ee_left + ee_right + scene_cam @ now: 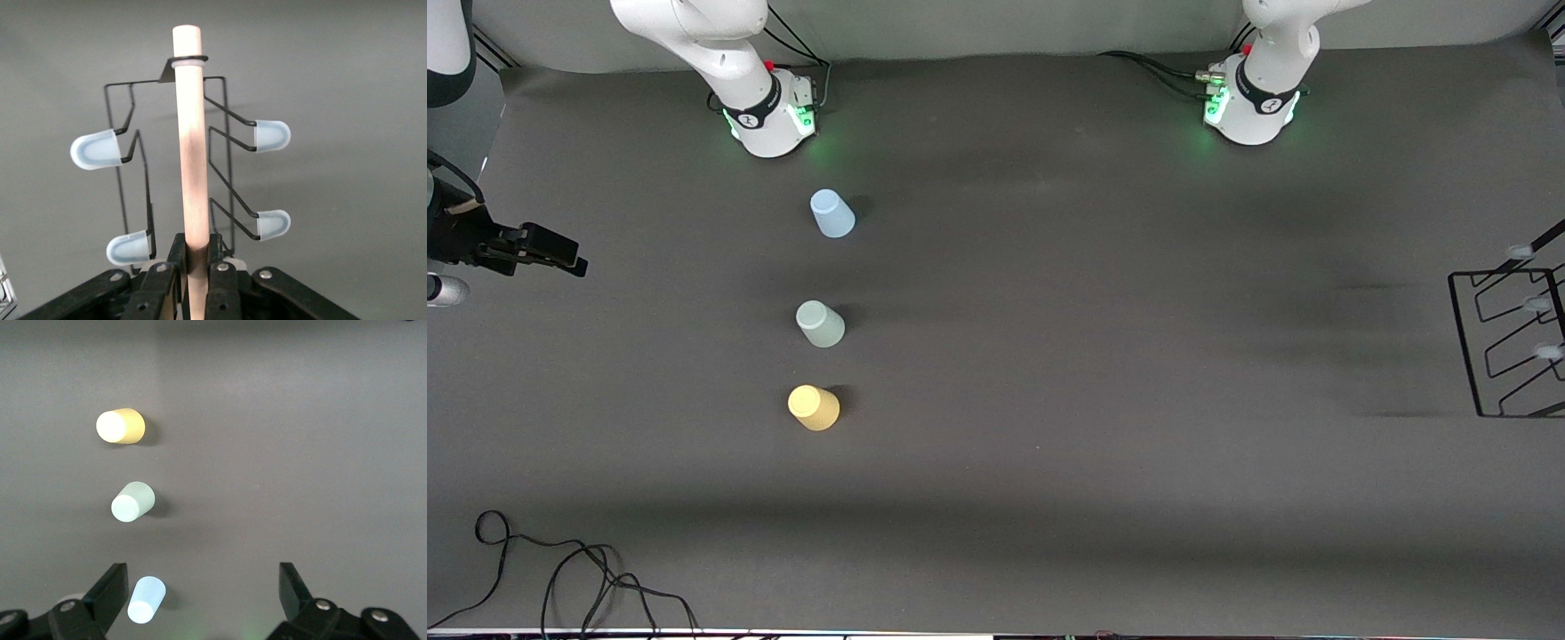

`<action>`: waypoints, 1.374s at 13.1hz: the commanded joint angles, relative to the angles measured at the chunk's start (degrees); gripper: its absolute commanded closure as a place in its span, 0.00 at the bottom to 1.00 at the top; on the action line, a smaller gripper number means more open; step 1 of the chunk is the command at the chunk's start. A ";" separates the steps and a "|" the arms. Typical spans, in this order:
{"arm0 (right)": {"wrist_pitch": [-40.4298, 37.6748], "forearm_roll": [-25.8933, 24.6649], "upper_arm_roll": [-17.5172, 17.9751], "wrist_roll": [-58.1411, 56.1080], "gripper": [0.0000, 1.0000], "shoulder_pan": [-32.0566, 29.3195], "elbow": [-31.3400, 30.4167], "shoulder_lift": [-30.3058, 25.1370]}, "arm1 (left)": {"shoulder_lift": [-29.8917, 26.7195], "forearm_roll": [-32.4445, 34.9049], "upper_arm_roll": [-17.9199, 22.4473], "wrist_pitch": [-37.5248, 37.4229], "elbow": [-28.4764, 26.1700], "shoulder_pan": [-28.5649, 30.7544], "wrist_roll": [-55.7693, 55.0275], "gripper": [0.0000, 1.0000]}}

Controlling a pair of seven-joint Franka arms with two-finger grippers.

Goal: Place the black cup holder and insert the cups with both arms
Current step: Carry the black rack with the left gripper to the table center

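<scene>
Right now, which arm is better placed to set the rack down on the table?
Left. The left gripper is shut on the rack by its wooden handle. The right gripper is open and empty above the cups.

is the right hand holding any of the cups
No, the right hand is open and holds nothing, while the blue cup, green cup and yellow cup all stand on the table.

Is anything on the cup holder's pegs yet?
No. The thin black wire cup holder has bare pale-tipped pegs; the left gripper clamps its wooden rod handle. Its base is in view.
</scene>
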 commanded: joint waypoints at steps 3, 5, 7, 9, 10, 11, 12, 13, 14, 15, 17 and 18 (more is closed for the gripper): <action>-0.48 -0.31 0.03 0.77 0.00 0.20 0.01 -0.24 | 1.02 -3.94 -4.75 -1.78 2.51 -13.93 -24.48 1.00; -0.48 -0.40 0.03 0.77 0.00 0.20 0.01 -0.24 | 1.38 -5.51 -8.35 -0.64 2.51 -19.47 -36.37 1.00; -0.48 -0.31 0.03 0.68 0.00 0.20 0.01 -0.24 | 4.09 -6.22 -11.43 0.85 4.52 -25.09 -47.36 1.00; -0.48 -0.31 0.03 0.68 0.00 0.20 0.01 -0.33 | 8.12 -6.05 -13.28 1.82 8.38 -31.42 -52.67 1.00; -0.48 -0.31 0.03 0.76 0.00 0.20 0.01 -0.33 | 9.80 -5.70 -13.29 3.74 9.97 -35.63 -54.77 1.00; -0.48 -0.31 0.03 0.68 0.00 0.20 0.01 -0.33 | 11.03 -5.35 -13.20 6.11 10.33 -39.58 -59.58 1.00; -0.48 -0.31 0.12 0.68 0.00 0.20 0.01 -0.33 | 12.18 -3.95 -13.29 8.66 10.33 -43.19 -64.50 1.00; -0.48 -0.40 0.03 0.68 0.00 0.20 0.01 -0.33 | 13.49 -2.90 -13.29 11.12 10.42 -46.27 -68.29 1.00; -0.56 -0.31 0.12 0.68 0.00 0.20 0.01 -0.33 | 14.81 -2.36 -13.12 13.49 10.51 -49.09 -71.63 1.00; -0.56 -0.40 0.03 0.68 0.00 0.20 0.01 -0.33 | 16.39 -1.49 -13.11 15.34 11.03 -51.47 -75.32 1.00; -0.56 -0.31 0.03 0.68 0.00 0.20 0.01 -0.33 | 20.52 1.41 -13.20 16.24 14.80 -54.90 -81.31 1.00; -0.48 -0.40 0.03 0.68 0.00 0.20 -0.07 -0.33 | 22.19 1.51 -13.20 16.33 16.12 -55.44 -82.47 1.00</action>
